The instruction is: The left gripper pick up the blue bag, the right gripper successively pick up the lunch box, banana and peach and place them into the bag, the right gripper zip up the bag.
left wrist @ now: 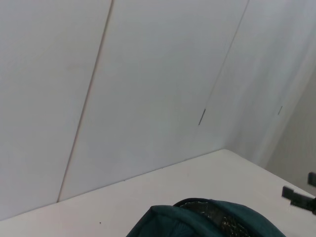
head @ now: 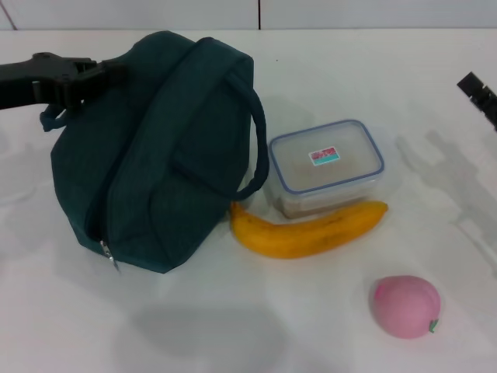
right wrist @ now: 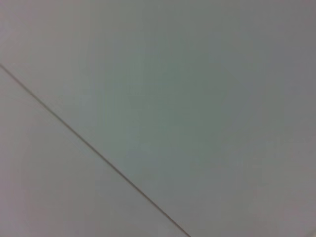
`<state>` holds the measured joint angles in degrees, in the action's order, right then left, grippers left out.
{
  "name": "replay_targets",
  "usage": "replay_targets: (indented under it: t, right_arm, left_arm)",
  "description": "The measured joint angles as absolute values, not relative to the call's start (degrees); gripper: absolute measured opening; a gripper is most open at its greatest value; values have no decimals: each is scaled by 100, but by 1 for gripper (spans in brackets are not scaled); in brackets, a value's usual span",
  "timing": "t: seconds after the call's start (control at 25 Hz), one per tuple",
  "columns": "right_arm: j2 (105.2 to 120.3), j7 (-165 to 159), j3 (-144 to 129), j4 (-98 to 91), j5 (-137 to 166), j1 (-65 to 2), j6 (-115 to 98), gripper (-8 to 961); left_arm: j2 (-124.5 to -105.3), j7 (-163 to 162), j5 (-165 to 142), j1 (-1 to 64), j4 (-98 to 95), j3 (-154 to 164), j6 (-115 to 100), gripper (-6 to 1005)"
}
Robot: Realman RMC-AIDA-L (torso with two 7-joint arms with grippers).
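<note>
Black two-fingered left gripper (head: 99,75) sits at the dark teal fabric bag (head: 151,155); its fingers grip it. Clear blue-rimmed lunch box (head: 326,165), yellow banana (head: 307,230) and pink peach (head: 404,305) lie to the right of the bag. Right gripper (head: 479,95) sits at the far edge, fingers open.

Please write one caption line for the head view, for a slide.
Left gripper at the blue bag; lunch box, banana and peach wait on the table.

White surface (head: 62,326) carries four things — bag (head: 147,155) at 9 o'clock, lunch box (head: 326,167) near centre, banana (head: 307,231) touching the box's near side, peach (head: 404,306) apart at 5 o'clock.
</note>
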<state>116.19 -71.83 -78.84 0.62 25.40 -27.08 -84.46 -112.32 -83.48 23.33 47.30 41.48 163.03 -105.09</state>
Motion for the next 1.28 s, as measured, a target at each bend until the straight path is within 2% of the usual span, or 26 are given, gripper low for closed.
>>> replay_targets:
  t: [0.28, 0.52, 1.28]
  right_arm:
    - [11620, -7962, -7940, 68, 2785, -2695, -7982, 822]
    - [11619, -8853, -7960, 50, 3252, -2753, -7529, 820]
    - [11619, -10138, -8095, 2, 4001, -3217, -7160, 814]
  left_arm:
    - [-11319, -8188, 2416, 4704, 4151, 16304, -10457, 40]
    - [-11480, -7979, 2439, 4739, 4162, 16304, -10440, 40]
    - [-11591, -7914, 2418, 4885, 4161, 16304, -10490, 41]
